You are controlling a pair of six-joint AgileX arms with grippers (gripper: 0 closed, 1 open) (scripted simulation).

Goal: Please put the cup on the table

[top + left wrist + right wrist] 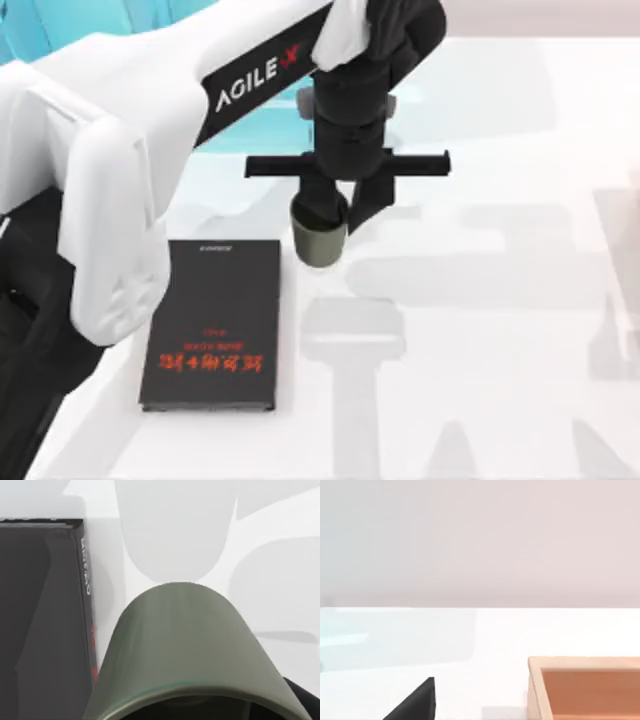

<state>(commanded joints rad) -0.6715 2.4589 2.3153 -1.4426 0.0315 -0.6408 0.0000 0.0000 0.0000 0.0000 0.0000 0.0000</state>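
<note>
Top view looks down; left wrist view sits close, sharing the black book (213,322) and cup (320,240)

A black book (213,322) lies flat near the left side. It has red letters on its cover, down at the end closest to the front. A small line of pale writing sits at its far end. From the left wrist view, the book (40,615) shows its dark cover and its thin side, with tiny writing along that side.

A bit of bright blue-green shelf (30,25) peeks out at the far left corner.

In the right wrist view there is a wooden box (585,687). It is light tan on the rim and orange-brown inside. A small black corner (417,704) pokes up near it, but what it is cannot be told.
</note>
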